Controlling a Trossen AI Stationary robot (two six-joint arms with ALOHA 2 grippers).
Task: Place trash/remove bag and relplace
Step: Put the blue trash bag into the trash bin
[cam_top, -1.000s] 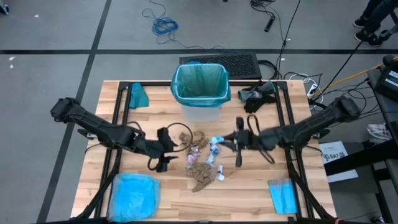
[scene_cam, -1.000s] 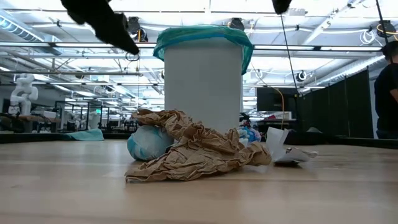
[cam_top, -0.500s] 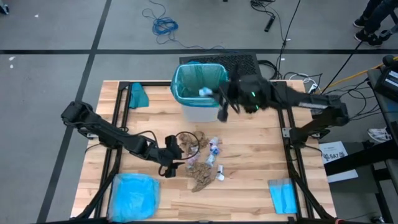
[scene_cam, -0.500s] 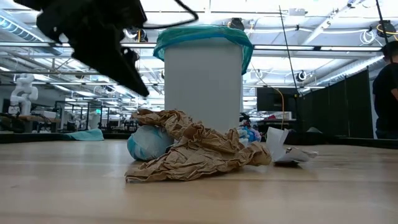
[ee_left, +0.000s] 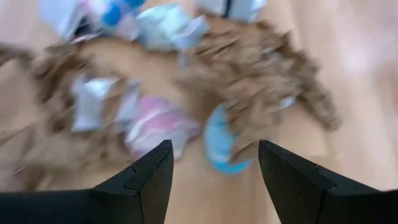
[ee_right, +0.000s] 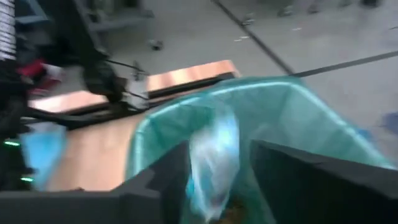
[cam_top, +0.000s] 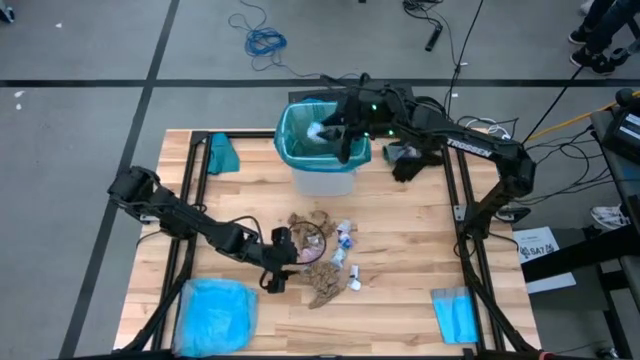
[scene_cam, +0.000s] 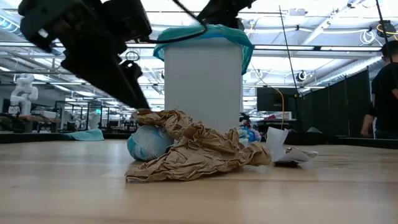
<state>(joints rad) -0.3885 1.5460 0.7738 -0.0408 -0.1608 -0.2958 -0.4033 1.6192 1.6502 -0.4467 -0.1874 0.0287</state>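
1. Bin: a white container stood at the far middle of the wooden table, lined with the bag, a teal-green liner folded over its rim.
2. Right gripper: it hung over the bin's open mouth, its arm reaching in from the far right. In the right wrist view its dark fingers stood apart, with a pale white-blue wrapper between them above the liner; whether they gripped it or had let it go could not be told.
3. Left gripper: it was low over the table at the near-left edge of the scrap pile, jaws partly open and holding nothing; in the left wrist view the fingertips framed the scraps.
4. Trash: crumpled brown paper wads and white, blue and pink wrappers lay heaped on the table in front of the bin, near the middle.
5. Other stock: a pale blue plastic bag at the near-left corner, a flat blue sheet at the near right, and a teal cloth-like piece at the far left.
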